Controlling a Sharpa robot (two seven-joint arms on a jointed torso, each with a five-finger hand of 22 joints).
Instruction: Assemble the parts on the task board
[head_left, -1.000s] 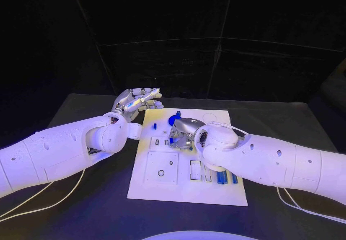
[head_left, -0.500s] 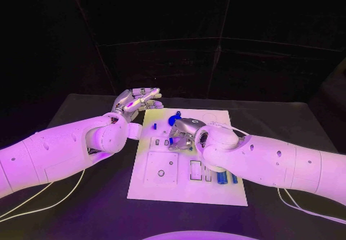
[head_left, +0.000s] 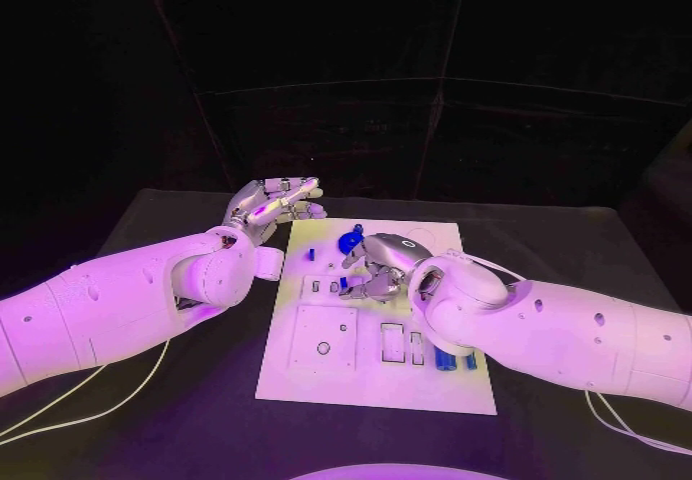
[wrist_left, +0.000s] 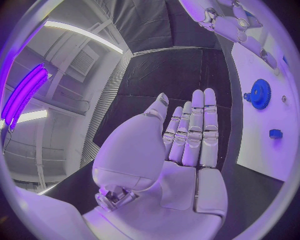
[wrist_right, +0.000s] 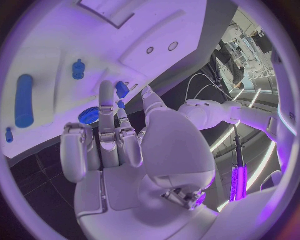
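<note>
The right hand (head_left: 378, 268) has edged along the white task board (head_left: 335, 372), fingers curled beside a blue gear (head_left: 351, 241).

Your silver right hand (head_left: 378, 268) sits a little farther along the white rectangular task board (head_left: 368, 385) than a second ago, and its white forearm (head_left: 577, 335) now lies farther to the right (the left hand's pose looks no different), uncovering more of the blue parts (head_left: 454, 361).

The silver many-fingered right hand (head_left: 378, 268) hides the white task board (head_left: 378, 385) beneath its palm; whether its fingertips touch any small blue piece is unclear.
</note>
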